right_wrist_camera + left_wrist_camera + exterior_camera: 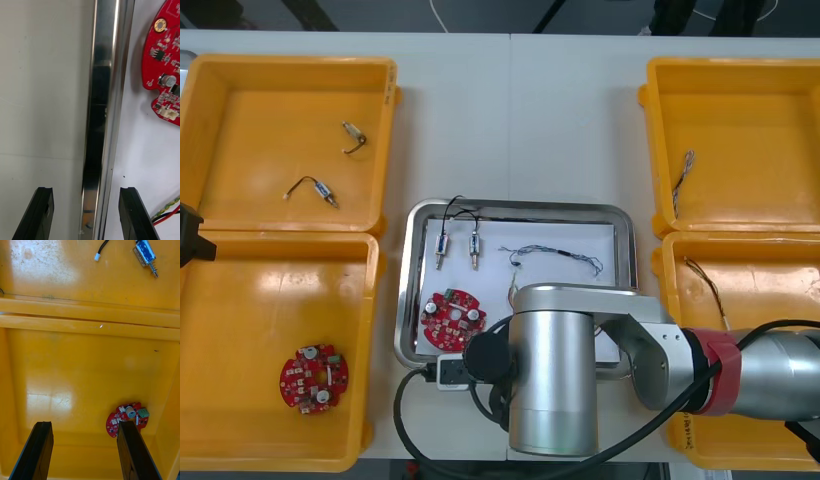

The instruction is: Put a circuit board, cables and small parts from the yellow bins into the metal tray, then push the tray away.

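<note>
Metal tray (520, 207): mid-table between the yellow bins, already loaded. It looks like thin sheet metal, so stiff, light and likely to slide readily on the smooth table (480, 120). The shiny rim would probably be slippery in a pinch.
Where to take hold: at the raised rim, either nipped across its thickness or pushed flat and low. Pushing near the middle of a side should keep the tray from swivelling.
Tray contents: a round red circuit board (452, 318) lies in the near left corner. Two small metal parts (441, 247) with black cables lie side by side at the far left. A twisted blue and white cable (558, 256) runs across the middle, and a red and yellow cable (169, 212) lies close to the board. All are loose and light, so a jolt could shift them.
Right gripper (85, 191): fingers wide apart with nothing held, straddling the tray's rim. One finger is over bare table, the other over the white inside beside the board.
Step in hand: loading looks done and the push is not yet made.
Left gripper (84, 424): idle over the near left bin (370, 330), fingers spread and empty.
Near left bin: one spare circuit board (313, 378).
Far left bin (385, 120): two cabled small parts (310, 188).
Far right bin (650, 100): one thin cable (683, 175).
Near right bin (670, 270): one fine cable (705, 280).
</note>
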### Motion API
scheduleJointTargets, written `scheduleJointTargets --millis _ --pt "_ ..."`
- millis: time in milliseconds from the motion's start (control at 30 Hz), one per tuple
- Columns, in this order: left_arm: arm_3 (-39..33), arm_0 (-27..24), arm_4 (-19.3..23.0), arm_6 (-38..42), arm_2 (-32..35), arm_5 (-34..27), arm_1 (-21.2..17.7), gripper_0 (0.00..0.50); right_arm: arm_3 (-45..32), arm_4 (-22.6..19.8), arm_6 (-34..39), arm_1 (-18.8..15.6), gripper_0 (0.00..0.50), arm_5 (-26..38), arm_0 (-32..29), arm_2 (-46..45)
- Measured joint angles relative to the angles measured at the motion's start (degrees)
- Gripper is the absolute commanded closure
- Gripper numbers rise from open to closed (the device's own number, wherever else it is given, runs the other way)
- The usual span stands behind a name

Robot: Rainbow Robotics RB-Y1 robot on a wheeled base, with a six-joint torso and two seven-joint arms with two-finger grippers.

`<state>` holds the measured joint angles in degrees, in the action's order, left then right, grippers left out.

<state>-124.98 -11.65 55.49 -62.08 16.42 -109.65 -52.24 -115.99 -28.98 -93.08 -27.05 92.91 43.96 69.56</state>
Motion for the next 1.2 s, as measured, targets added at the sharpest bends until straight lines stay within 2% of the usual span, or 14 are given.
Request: scheduleJointTargets --millis 667,733,833,900,933,1200 --pt "0.0 0.0 0.0 0.0 0.0 0.0 0.0 0.000 3.4 4.1 0.9 1.5 0.000 -0.4 -0.3 1.5" --pt "0.0 0.0 0.0 0.0 0.0 0.0 0.0 0.000 3.4 4.1 0.9 1.5 0.054 -0.4 -0.3 1.6" --pt "0.0 0.0 0.0 0.0 0.0 0.0 0.0 0.000 3.4 4.4 1.0 1.7 0.198 -0.4 -0.3 1.6" --pt "0.0 0.0 0.0 0.0 0.0 0.0 0.0 0.000 3.4 4.7 1.1 1.8 0.468 -0.3 -0.3 1.6" --pt "0.0 0.0 0.0 0.0 0.0 0.0 0.0 0.000 3.3 4.7 1.2 1.8 0.500 -0.2 -0.3 1.6" --pt "0.0 0.0 0.0 0.0 0.0 0.0 0.0 0.000 2.4 6.0 3.2 1.9 0.500 0.5 -0.3 1.7"
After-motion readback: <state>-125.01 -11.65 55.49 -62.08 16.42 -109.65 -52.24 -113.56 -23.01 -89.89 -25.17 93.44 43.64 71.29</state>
